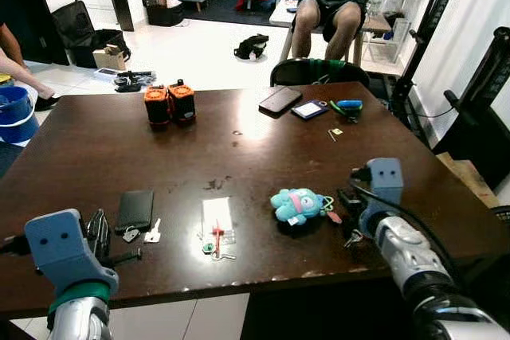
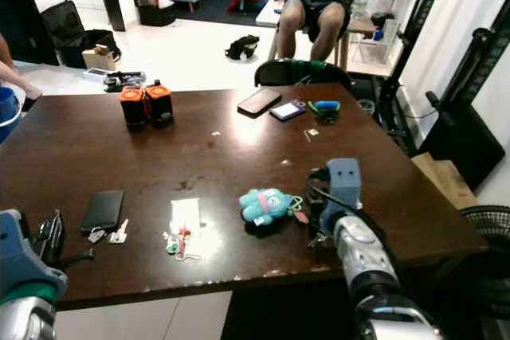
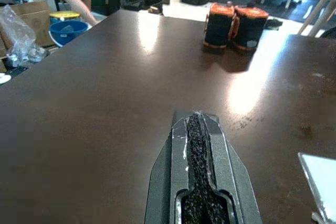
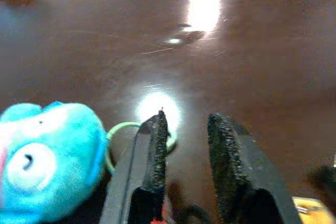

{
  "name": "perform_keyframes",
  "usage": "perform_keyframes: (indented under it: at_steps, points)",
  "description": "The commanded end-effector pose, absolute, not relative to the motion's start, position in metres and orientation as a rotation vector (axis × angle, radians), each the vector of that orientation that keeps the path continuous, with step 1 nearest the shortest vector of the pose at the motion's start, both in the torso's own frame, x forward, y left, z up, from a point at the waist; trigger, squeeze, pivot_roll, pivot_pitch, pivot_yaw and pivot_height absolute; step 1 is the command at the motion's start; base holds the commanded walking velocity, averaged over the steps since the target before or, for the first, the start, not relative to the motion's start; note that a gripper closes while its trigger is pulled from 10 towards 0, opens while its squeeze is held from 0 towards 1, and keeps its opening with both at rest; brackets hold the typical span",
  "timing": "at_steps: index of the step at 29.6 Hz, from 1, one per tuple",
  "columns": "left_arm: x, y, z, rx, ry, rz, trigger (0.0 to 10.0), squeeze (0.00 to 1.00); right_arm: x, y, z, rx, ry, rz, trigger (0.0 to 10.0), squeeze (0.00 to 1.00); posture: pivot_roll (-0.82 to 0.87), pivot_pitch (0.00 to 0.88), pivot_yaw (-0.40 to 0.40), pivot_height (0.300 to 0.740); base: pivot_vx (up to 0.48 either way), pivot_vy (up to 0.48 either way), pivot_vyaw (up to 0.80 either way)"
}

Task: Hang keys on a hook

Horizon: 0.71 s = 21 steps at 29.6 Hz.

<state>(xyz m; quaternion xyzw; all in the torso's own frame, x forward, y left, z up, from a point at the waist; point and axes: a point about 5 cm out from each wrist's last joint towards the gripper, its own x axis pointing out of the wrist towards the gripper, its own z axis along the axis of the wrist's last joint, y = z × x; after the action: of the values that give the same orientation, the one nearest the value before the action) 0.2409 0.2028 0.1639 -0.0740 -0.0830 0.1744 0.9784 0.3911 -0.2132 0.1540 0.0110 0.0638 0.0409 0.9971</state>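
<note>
The right gripper (image 4: 184,145) is low over the table (image 1: 96,149), its fingers slightly apart and holding nothing, around the green ring (image 4: 123,132) of the keys (image 1: 351,236) at 3 o'clock from the blue plush toy (image 1: 295,205), probably to lift them. The left gripper (image 3: 198,145) is closed, empty, idle.

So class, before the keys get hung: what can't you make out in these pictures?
- Hook: none can be made out on the table.
- Keys: eye views, mostly behind the right gripper; number unclear.
- Green ring: right wrist view, blurred and partly behind a finger; whether it is gripped, unclear.
- Plush: cut off by that view's edge.
</note>
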Motion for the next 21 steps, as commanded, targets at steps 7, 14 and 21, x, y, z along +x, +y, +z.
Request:
perform_keyframes:
  at_steps: [7, 14, 21]
  points:
    - [0.234, 0.205, 0.164, -0.147, -0.148, 0.354, 10.0, 0.00, 0.399, -0.194, 0.161, 0.080, 0.138, 0.112, 0.0, 0.00, 0.00, 0.120, 0.096, 0.740, 0.000, 0.000, 0.00]
    - [0.233, 0.205, 0.165, -0.144, -0.146, 0.355, 10.0, 0.00, 0.400, -0.167, 0.157, 0.026, 0.170, 0.249, 0.0, 0.00, 0.00, 0.117, 0.095, 0.740, 0.000, 0.000, 0.00]
    - [0.232, 0.203, 0.165, -0.144, -0.140, 0.345, 10.0, 0.00, 0.397, -0.159, 0.149, -0.047, 0.206, 0.333, 0.0, 0.00, 0.00, 0.113, 0.099, 0.740, 0.000, 0.000, 0.00]
